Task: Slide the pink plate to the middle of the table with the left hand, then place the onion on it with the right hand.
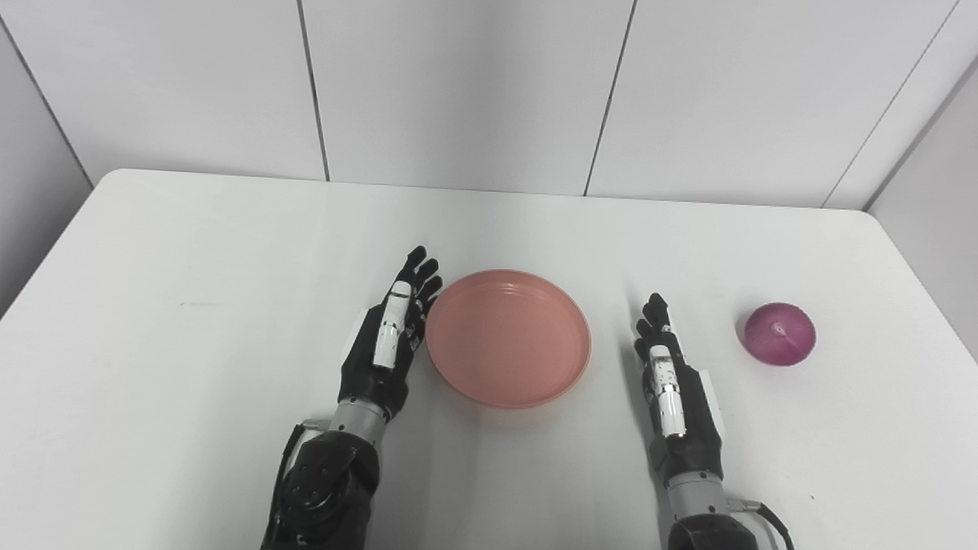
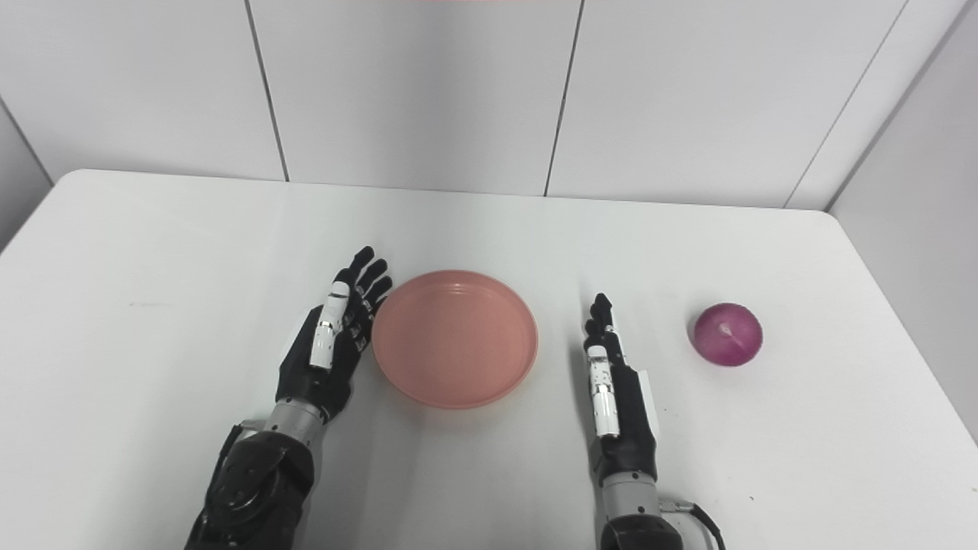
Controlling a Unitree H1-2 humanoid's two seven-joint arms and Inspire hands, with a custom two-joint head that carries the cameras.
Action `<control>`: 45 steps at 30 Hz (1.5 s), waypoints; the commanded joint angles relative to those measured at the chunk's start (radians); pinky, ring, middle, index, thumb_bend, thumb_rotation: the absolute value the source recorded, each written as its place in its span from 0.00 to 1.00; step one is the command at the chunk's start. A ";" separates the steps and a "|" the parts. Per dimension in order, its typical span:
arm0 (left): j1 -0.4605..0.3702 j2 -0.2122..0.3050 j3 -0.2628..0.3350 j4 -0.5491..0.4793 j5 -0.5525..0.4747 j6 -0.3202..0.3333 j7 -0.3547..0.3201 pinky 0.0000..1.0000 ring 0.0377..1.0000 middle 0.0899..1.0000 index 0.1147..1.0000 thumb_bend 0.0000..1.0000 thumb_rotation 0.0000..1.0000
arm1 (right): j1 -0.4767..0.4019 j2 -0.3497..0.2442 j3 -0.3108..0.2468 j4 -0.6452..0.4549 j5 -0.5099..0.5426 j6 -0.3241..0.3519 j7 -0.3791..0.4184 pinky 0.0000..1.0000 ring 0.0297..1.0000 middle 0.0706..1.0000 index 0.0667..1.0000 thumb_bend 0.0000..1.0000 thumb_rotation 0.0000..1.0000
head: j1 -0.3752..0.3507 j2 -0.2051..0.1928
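Note:
The pink plate (image 1: 508, 338) lies empty near the middle of the white table (image 1: 191, 252). My left hand (image 1: 390, 336) stands open on edge against the plate's left rim, fingers straight and pointing away from me. A purple-red onion (image 1: 780, 333) rests on the table at the right, apart from the plate. Between plate and onion, my right hand (image 1: 671, 382) is open and upright on its edge, holding nothing. It touches neither of them.
Grey wall panels (image 1: 458, 84) close off the table's far edge. The table's right edge (image 1: 924, 283) runs well to the right of the onion.

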 commanded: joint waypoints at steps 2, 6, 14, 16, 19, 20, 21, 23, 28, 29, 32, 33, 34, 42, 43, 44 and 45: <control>0.007 0.001 0.010 0.009 -0.001 -0.030 -0.005 0.96 0.97 0.97 0.94 0.46 1.00 | -0.032 -0.017 -0.004 -0.033 -0.054 0.000 -0.016 1.00 0.98 0.99 1.00 0.27 1.00 | -0.007 -0.001; 0.004 0.009 0.012 0.031 0.006 -0.065 -0.012 0.96 0.97 0.98 0.95 0.46 1.00 | -0.051 -0.043 -0.013 -0.096 -0.077 0.077 0.000 1.00 0.98 1.00 1.00 0.26 1.00 | -0.014 -0.003; 0.012 0.025 0.016 0.043 0.010 -0.075 -0.021 0.93 0.96 0.97 0.95 0.49 1.00 | -0.094 -0.086 -0.023 -0.176 -0.112 0.164 0.007 0.99 0.98 0.99 1.00 0.23 1.00 | -0.033 0.002; 0.015 0.028 0.017 0.040 0.009 -0.074 -0.022 0.93 0.96 0.98 0.96 0.48 1.00 | -0.104 -0.089 -0.028 -0.197 -0.128 0.196 0.000 1.00 0.97 0.99 1.00 0.23 1.00 | -0.039 0.003; 0.019 0.031 0.019 0.039 0.003 -0.075 -0.027 0.94 0.97 0.99 0.96 0.48 1.00 | -0.120 -0.098 -0.032 -0.228 -0.168 0.243 -0.008 0.98 0.97 0.96 0.95 0.28 1.00 | -0.043 0.004; 0.020 0.033 0.020 0.039 0.001 -0.078 -0.030 0.94 0.98 0.99 0.97 0.48 1.00 | -0.126 -0.106 -0.034 -0.234 -0.170 0.245 -0.002 0.98 0.97 0.95 0.95 0.28 1.00 | -0.048 0.005; 0.021 0.035 0.020 0.038 0.000 -0.079 -0.033 0.95 0.97 0.99 0.97 0.48 1.00 | -0.130 -0.112 -0.036 -0.237 -0.170 0.246 0.003 0.97 0.97 0.96 0.96 0.30 1.00 | -0.048 0.005; 0.023 0.036 0.021 0.043 -0.001 -0.088 -0.036 0.95 0.97 0.98 0.96 0.48 1.00 | -0.141 -0.134 -0.043 -0.244 -0.161 0.238 0.017 0.97 0.98 0.97 0.97 0.33 1.00 | -0.055 0.007; 0.025 0.035 0.021 0.038 0.001 -0.085 -0.034 0.94 0.96 0.98 0.96 0.47 1.00 | -0.168 -0.192 -0.055 -0.262 -0.159 0.236 0.047 0.98 0.99 0.99 0.99 0.37 0.94 | -0.060 0.012; 0.026 0.036 0.021 0.038 0.000 -0.085 -0.036 0.94 0.96 0.98 0.96 0.47 1.00 | -0.174 -0.206 -0.056 -0.267 -0.165 0.240 0.052 0.96 0.99 1.00 0.99 0.36 0.89 | -0.061 0.013; 0.026 0.036 0.022 0.038 -0.004 -0.081 -0.039 0.95 0.96 0.98 0.96 0.47 1.00 | -0.185 -0.231 -0.060 -0.285 -0.186 0.272 0.059 0.96 0.99 0.99 0.99 0.35 0.72 | -0.062 0.015; 0.026 0.038 0.021 0.040 -0.006 -0.087 -0.044 0.95 0.97 0.98 0.96 0.47 1.00 | -0.188 -0.245 -0.062 -0.282 -0.197 0.267 0.060 0.96 0.99 0.99 0.99 0.35 0.70 | -0.064 0.016; 0.026 0.039 0.020 0.041 -0.008 -0.091 -0.047 0.95 0.97 0.98 0.96 0.47 1.00 | -0.190 -0.255 -0.064 -0.279 -0.205 0.263 0.061 0.95 0.98 0.98 0.98 0.38 0.68 | -0.064 0.016; 0.028 0.037 0.024 0.036 -0.013 -0.079 -0.048 0.93 0.95 0.97 0.95 0.46 1.00 | -0.208 -0.390 -0.062 -0.258 -0.329 0.239 0.097 0.90 0.95 0.98 0.98 0.53 0.74 | -0.071 0.020; 0.028 0.036 0.025 0.032 -0.014 -0.071 -0.046 0.93 0.95 0.97 0.95 0.47 1.00 | -0.209 -0.400 -0.067 -0.260 -0.336 0.246 0.101 0.89 0.94 0.98 0.98 0.57 0.74 | -0.072 0.020; 0.028 0.036 0.025 0.031 -0.015 -0.069 -0.047 0.93 0.95 0.97 0.95 0.47 1.00 | -0.210 -0.410 -0.072 -0.260 -0.340 0.250 0.102 0.89 0.94 0.98 0.97 0.60 0.73 | -0.074 0.020; 0.029 0.037 0.026 0.031 -0.015 -0.068 -0.047 0.94 0.95 0.97 0.95 0.47 1.00 | -0.210 -0.415 -0.075 -0.261 -0.342 0.252 0.103 0.89 0.94 0.98 0.97 0.63 0.72 | -0.074 0.020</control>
